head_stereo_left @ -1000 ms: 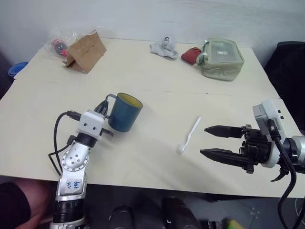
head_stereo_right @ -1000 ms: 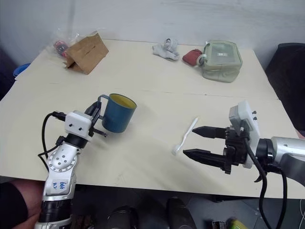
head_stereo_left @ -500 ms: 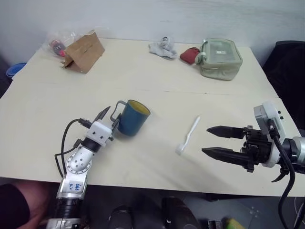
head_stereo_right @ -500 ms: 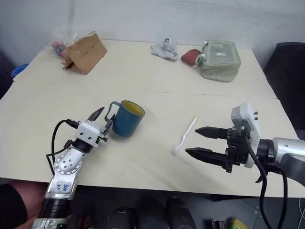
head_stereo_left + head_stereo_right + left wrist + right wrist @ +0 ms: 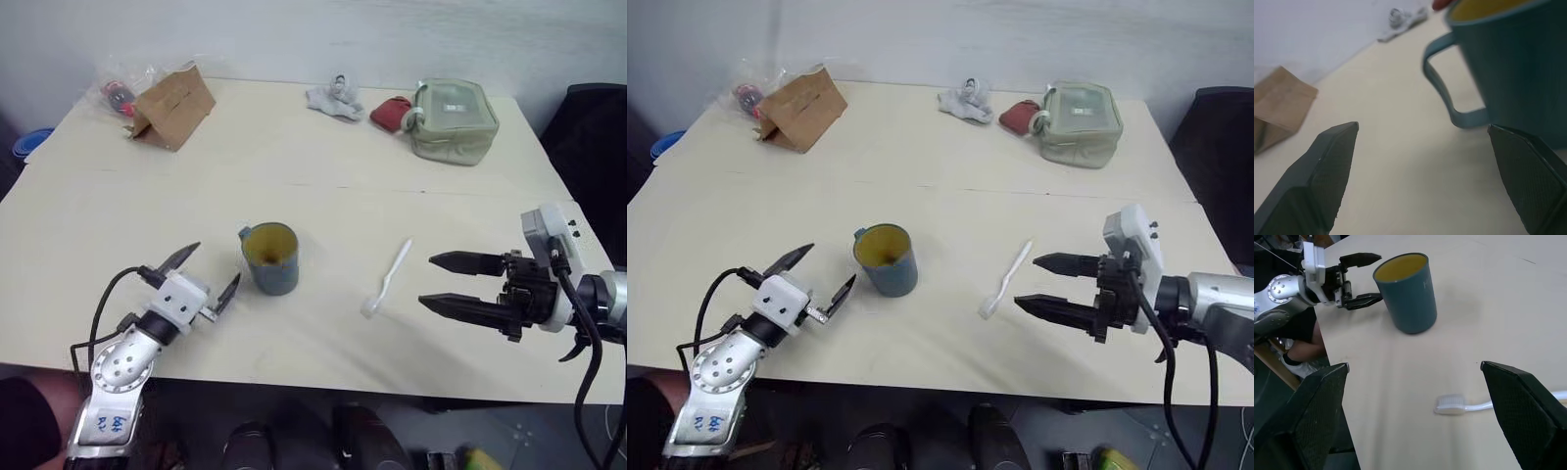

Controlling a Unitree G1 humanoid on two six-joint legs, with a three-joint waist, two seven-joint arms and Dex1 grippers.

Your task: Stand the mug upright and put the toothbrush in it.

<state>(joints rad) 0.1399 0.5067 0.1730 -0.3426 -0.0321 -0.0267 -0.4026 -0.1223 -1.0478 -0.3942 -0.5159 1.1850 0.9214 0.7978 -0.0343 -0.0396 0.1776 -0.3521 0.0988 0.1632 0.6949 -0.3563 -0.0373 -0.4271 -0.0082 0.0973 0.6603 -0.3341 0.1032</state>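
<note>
Teal mug [image 5: 271, 258] upright on cream table [image 5: 323, 166], white toothbrush [image 5: 388, 277] flat to its right.

Nearest, at the front edge: left gripper [image 5: 203, 272] spread wide and empty, just left of the mug, handle toward it, not touching; right gripper [image 5: 438, 281] likewise wide apart, holding nothing, tips just right of the toothbrush, bristled head lying toward the front edge. Mid-table: mug and toothbrush apart, mustard inside showing. Farther back: brown paper bag [image 5: 173, 104] at left with a clear plastic wrapper [image 5: 120, 88] behind it, crumpled grey cloth [image 5: 333, 97], red item [image 5: 392, 112], pale green pouch [image 5: 453, 121] at right.
</note>
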